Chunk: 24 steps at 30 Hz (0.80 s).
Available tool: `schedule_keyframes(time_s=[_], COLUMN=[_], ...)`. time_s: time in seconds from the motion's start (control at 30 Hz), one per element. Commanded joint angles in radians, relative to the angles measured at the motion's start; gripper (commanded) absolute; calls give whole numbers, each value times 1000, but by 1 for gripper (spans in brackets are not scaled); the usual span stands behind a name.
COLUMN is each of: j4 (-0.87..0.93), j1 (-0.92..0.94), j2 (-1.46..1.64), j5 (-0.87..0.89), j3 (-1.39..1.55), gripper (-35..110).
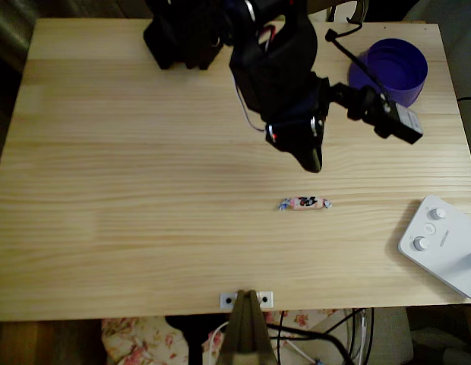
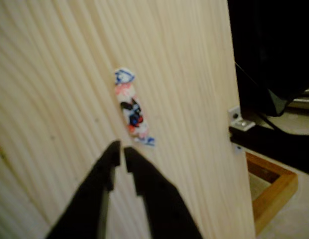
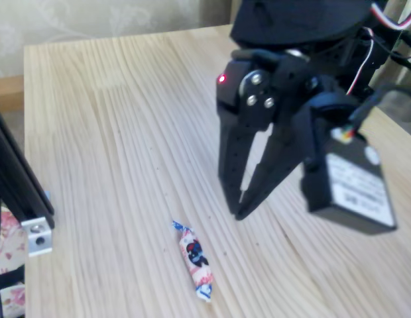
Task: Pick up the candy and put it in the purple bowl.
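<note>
Approach step: the gripper (image 2: 120,152) hangs just short of the candy (image 2: 132,110), nothing held.
Its fingers are pressed together, no gap between the tips; the candy lies on the table (image 1: 144,190) just beyond them, so they likely must spread and descend. The purple bowl (image 1: 389,71) is partly hidden behind the arm.

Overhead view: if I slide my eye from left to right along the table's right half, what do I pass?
Candy → purple bowl → white device with knobs.
</note>
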Motion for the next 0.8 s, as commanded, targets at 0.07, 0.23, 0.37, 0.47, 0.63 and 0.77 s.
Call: schedule_keyframes(time_s=[0.07,0.23,0.37,0.47,0.63,0.77], j4=[20,31,92,95,81,81], j1=[8,20,28,28,37,43], j2=[-49,-101,-133,-163,-235,-282], j5=[-31,-71,-124,-144,-146,-179], j3=[-164,-190,-229,-238,-299,-339], gripper=[2,6,6,6,6,9])
